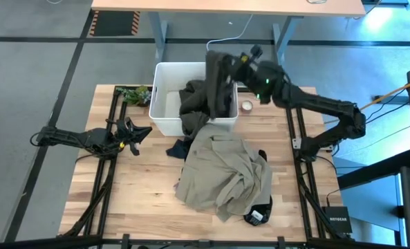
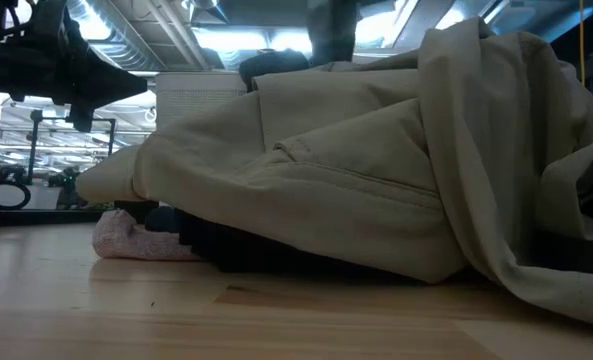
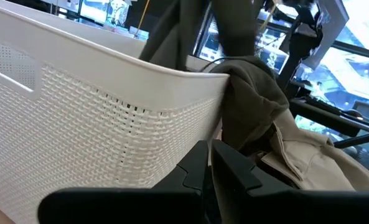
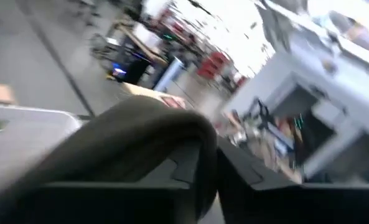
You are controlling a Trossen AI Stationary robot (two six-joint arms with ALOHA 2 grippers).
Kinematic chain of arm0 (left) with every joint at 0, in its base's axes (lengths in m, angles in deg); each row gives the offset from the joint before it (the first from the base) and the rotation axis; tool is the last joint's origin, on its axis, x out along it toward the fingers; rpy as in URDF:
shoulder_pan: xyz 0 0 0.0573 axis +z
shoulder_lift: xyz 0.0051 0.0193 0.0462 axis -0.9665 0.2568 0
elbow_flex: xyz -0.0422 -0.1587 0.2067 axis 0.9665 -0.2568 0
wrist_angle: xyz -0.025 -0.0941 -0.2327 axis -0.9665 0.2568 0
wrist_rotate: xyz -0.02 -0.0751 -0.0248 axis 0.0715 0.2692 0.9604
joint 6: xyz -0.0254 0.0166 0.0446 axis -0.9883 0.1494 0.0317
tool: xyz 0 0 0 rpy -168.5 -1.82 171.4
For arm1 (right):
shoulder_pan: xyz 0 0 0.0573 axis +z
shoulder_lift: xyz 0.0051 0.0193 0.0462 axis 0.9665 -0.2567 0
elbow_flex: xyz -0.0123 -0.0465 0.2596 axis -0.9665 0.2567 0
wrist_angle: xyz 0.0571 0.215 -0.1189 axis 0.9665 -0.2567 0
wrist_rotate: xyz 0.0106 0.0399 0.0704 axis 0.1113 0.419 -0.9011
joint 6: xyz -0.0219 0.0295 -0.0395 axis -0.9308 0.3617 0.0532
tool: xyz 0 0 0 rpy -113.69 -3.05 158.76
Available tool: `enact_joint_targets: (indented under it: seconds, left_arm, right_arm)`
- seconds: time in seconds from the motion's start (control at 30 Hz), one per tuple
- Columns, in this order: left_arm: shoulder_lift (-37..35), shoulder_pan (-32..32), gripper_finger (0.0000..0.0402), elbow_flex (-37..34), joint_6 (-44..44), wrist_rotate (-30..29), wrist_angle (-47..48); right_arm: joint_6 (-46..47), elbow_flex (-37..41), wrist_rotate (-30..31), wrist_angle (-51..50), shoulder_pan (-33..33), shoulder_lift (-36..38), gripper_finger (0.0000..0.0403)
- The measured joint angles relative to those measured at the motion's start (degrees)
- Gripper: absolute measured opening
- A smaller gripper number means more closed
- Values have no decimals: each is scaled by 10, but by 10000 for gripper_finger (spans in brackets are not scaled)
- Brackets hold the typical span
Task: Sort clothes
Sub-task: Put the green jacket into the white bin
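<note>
Olive garment (image 1: 206, 97) hangs lengthwise from the right gripper (image 1: 222, 66), clamped on it above the bin (image 1: 164, 104); left gripper (image 1: 139, 135) closed, farther.

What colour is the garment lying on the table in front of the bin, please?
Beige-khaki garment; the high view shows it best.

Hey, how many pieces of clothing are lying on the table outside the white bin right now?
4 that show: a beige-khaki garment piled mid-table, a black one under its near edge, a small dark blue-grey one by the bin, a pink one beneath. More may be hidden.
</note>
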Motion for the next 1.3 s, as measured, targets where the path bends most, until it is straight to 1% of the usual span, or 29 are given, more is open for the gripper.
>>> enact_joint_targets:
  seconds: [0.03,0.1,0.13,0.2,0.3,0.37,0.43,0.53,0.63,0.77,0.83,0.87,0.97,1.0,1.03,1.07,1.1,1.23,1.27,1.3]
  left_arm:
    - [0,0,15,0,0,0,0]
    - [0,0,15,0,-1,0,0]
    - [0,0,15,0,-1,0,0]
    - [0,0,15,0,-1,0,0]
    - [0,0,15,0,-3,0,0]
    - [0,0,15,0,-4,0,0]
    - [0,0,15,0,-5,0,0]
    - [0,0,15,0,-5,0,0]
    - [0,0,15,0,-12,0,0]
    - [0,0,15,0,-20,0,0]
    - [3,0,15,0,-20,0,0]
    - [3,0,15,0,-20,0,0]
    - [7,0,15,0,-20,0,0]
    - [8,0,15,0,-19,1,0]
    - [10,0,15,0,-20,0,0]
    - [12,0,15,0,-20,0,0]
    - [15,0,15,0,-20,1,0]
    - [24,0,15,0,-16,0,0]
    - [26,0,15,0,-16,1,0]
    - [29,0,15,0,-18,0,0]
  right_arm:
    - [22,-1,-3,-11,-16,0,68]
    - [67,-3,-5,-68,-42,-1,106]
    - [87,-3,-13,-103,-51,-2,125]
    - [115,-3,-48,-174,-65,-2,162]
    - [131,-3,-65,-257,-66,0,208]
    - [133,-3,-82,-314,-54,7,230]
    - [133,-3,-126,-358,-38,17,244]
    - [133,-3,-183,-395,1,21,253]
    - [127,-2,-213,-413,46,21,254]
    - [113,11,-229,-382,97,17,254]
    - [96,14,-213,-366,113,4,254]
    - [86,15,-182,-353,119,-1,254]
    - [43,15,-8,-302,117,-24,255]
    - [29,15,32,-292,109,-33,255]
    - [22,15,42,-284,100,-37,255]
    - [21,15,24,-288,93,-40,255]
    - [25,15,-16,-299,89,-42,255]
    - [63,15,-237,-312,100,-44,255]
    - [66,15,-275,-308,108,-48,255]
    - [66,15,-296,-303,116,-49,255]
